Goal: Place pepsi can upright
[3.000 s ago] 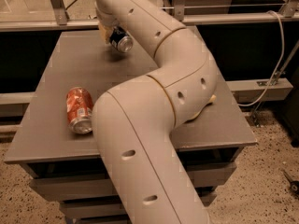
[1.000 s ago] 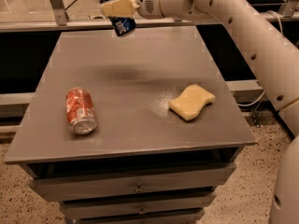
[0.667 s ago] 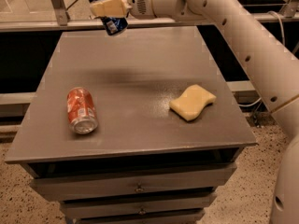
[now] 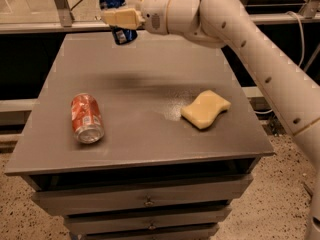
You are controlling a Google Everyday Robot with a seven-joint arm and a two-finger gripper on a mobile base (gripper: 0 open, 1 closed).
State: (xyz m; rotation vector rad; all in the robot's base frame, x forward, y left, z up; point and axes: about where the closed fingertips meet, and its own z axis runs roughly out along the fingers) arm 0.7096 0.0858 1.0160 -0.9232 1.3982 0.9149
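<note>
The pepsi can point(image 4: 116, 15), dark blue with white markings and a silver end, is held in the air above the far left part of the grey table point(image 4: 145, 144). My gripper point(image 4: 120, 18) is shut on it, with a tan finger point(image 4: 122, 18) across its middle. The can is roughly upright, slightly tilted, well above the tabletop. My white arm point(image 4: 240, 29) reaches in from the right.
A red-orange soda can point(image 4: 86, 117) lies on its side at the table's front left. A yellow sponge point(image 4: 205, 109) lies at the right. Drawers point(image 4: 145, 201) are below the top. A metal rail point(image 4: 30, 26) runs behind the table.
My arm has lifted the pepsi can off the far part of the table and swung away; the can has moved left and slightly up and now stands more upright in the gripper.
</note>
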